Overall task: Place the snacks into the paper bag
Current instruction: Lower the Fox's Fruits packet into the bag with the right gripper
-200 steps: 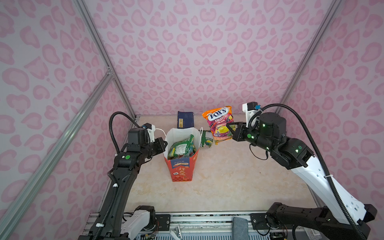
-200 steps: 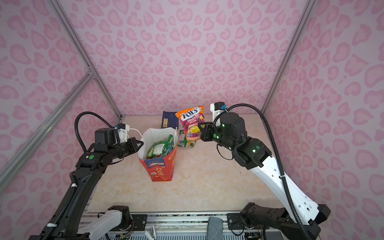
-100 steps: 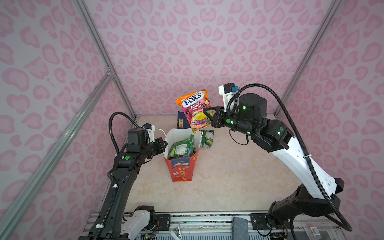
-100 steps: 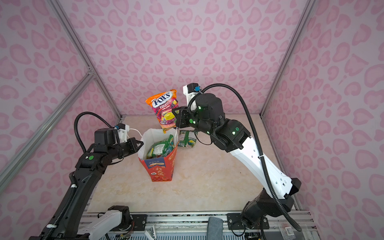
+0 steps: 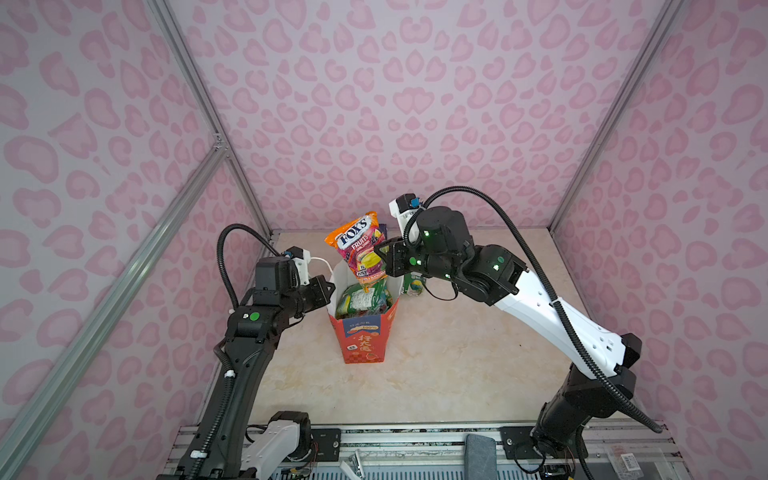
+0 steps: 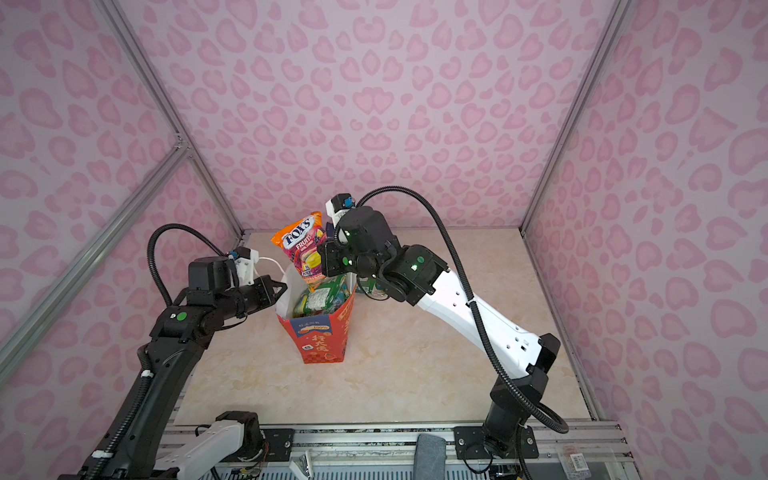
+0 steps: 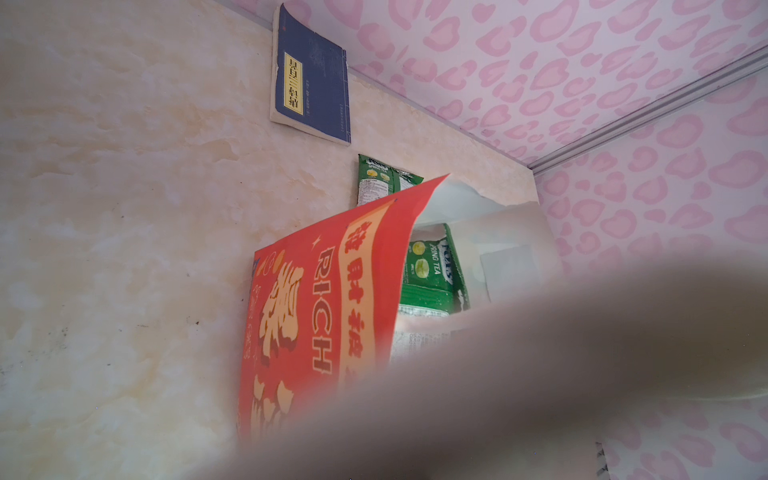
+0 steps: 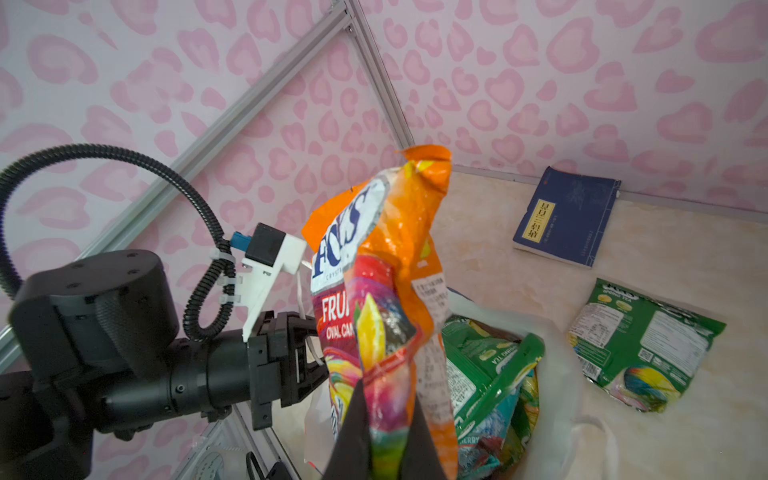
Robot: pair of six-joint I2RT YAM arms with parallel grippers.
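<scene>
Holding the orange packet (image 5: 356, 245) pinched in my right gripper (image 5: 383, 262), its lower end just over the open paper bag (image 5: 364, 337). Left gripper (image 5: 329, 287) is clamped on the bag's rim, propping it open. Several green packets (image 5: 360, 300) are already inside. Left to do: drop this one, then the loose green packet (image 8: 642, 345) on the table (image 5: 457, 353). The blue booklet (image 8: 565, 216) isn't a snack.

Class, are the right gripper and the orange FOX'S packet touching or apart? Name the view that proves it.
Touching. The right wrist view shows the right gripper shut on the orange packet, dark fingers pressed against both its faces.
</scene>
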